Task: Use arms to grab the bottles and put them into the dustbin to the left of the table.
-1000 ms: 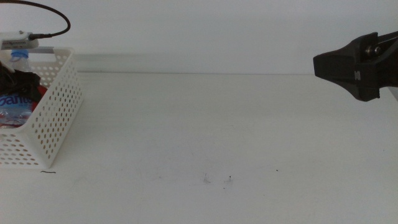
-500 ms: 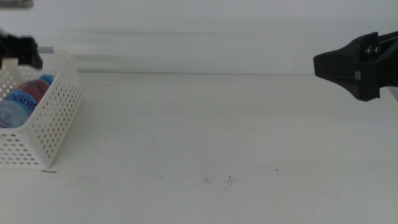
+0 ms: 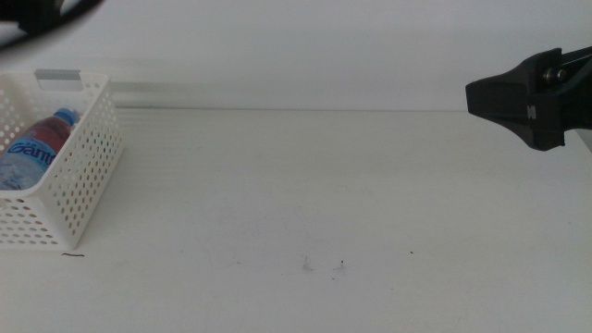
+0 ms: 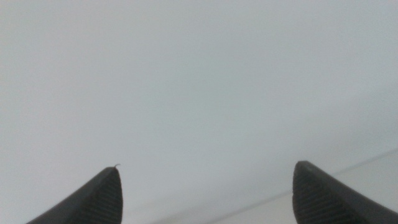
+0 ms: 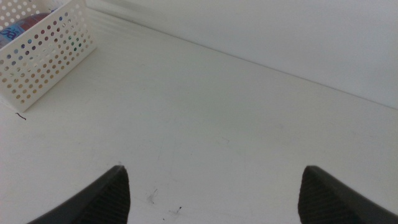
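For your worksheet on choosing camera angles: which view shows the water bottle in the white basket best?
The middle view. The water bottle lies tilted inside the basket, its blue cap and label readable. The right wrist view catches only a sliver of it over the basket's wall. The left wrist view shows none of it, only that open claw against blank white.

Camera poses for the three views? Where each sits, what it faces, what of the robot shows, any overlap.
Middle: looks forward and down over the table; basket with a bottle at left, right gripper at right, left arm blurred at the top left corner.
Left wrist: on the left arm, faces a blank pale surface; only its open jaws show.
Right wrist: on the right arm, looks down across the table to the basket; open jaws show.
Shared: middle and right wrist both show basket, bottle and table specks.
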Tool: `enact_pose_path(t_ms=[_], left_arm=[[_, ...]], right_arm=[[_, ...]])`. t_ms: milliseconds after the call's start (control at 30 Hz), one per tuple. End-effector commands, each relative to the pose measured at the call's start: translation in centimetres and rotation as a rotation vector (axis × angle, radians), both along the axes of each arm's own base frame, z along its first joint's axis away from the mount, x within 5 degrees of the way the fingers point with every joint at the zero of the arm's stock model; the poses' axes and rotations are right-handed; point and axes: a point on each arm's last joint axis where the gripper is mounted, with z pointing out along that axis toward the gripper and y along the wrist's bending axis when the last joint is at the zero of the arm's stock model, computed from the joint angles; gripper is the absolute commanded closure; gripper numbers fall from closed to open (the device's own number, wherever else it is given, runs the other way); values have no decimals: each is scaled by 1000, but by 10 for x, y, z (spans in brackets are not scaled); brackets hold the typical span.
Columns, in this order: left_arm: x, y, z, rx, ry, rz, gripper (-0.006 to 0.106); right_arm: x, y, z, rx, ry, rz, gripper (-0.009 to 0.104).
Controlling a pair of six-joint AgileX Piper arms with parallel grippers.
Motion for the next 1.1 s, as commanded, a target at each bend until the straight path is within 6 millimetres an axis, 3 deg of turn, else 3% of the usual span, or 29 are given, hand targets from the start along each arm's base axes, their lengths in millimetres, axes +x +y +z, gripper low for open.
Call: enact_pose_path(t_ms=[0,267,600,1067], left_arm=[[-20,-2,-2,-55,-69,-17,7],[-49,-1,-6,-152,-13,-56,7],[-50,-4,-8,-247,52,-78,7],[-48,4,-12,-309,100,21,7]], right_arm=[[-1,0,4,3,-22,4,5],[-1,0,4,3,-22,4,5],[-1,0,4,3,-22,4,5],[-1,0,4,3,-22,4,5]])
